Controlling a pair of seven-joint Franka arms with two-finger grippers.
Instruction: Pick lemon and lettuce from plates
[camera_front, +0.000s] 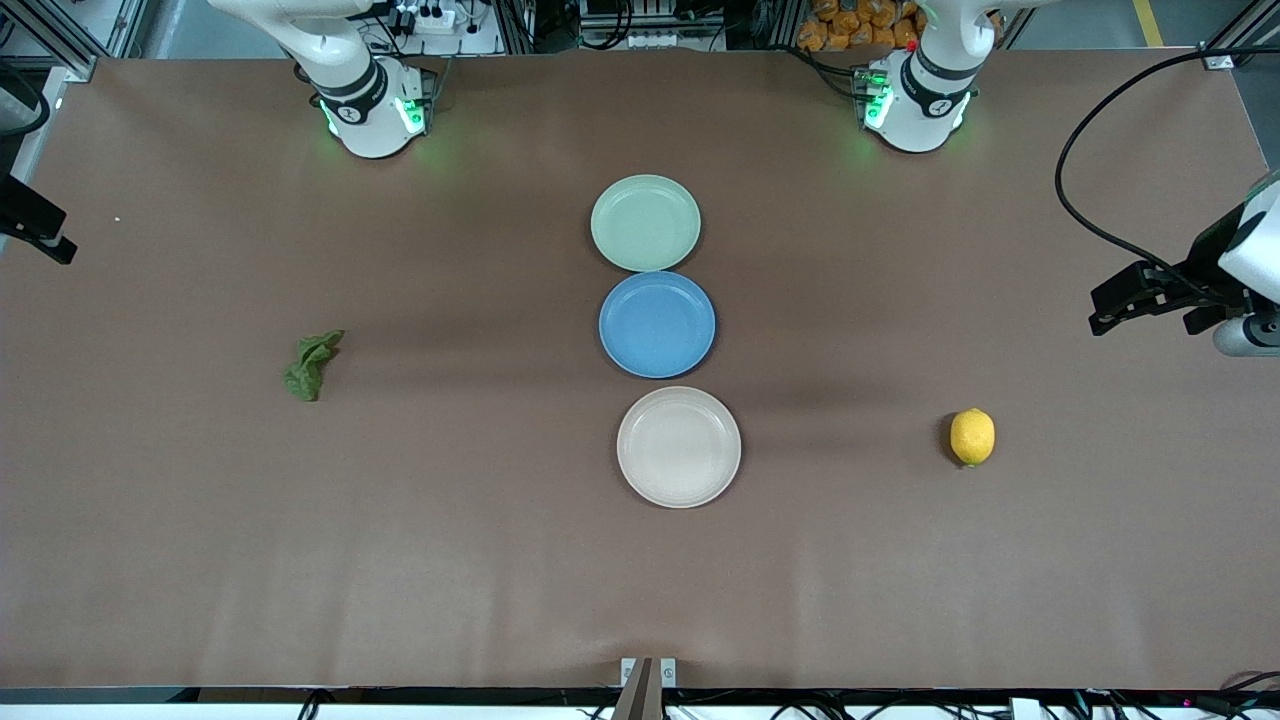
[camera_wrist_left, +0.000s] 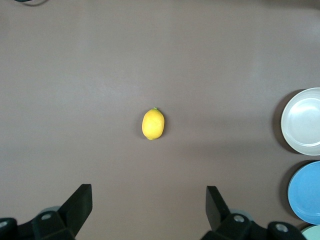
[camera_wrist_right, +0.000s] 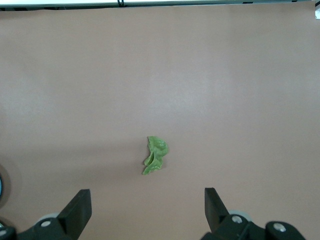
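Brown bench (camera_front: 450, 560) carries three plates in a central row: pale green plate (camera_front: 645, 222), blue plate (camera_front: 657, 324), beige plate (camera_front: 679, 446) nearest the front camera, all bare. Lettuce (camera_front: 312, 365) lies on open bench toward the right arm's end; lemon (camera_front: 972, 436) toward the left arm's end. Left gripper (camera_wrist_left: 149, 200) hangs over the lemon, right gripper (camera_wrist_right: 148, 200) over the lettuce; both jaws spread wide, holding nothing.

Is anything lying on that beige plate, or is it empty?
Empty. The beige plate shows only bare surface. The lemon lies on the table toward the left arm's end, the lettuce toward the right arm's end.
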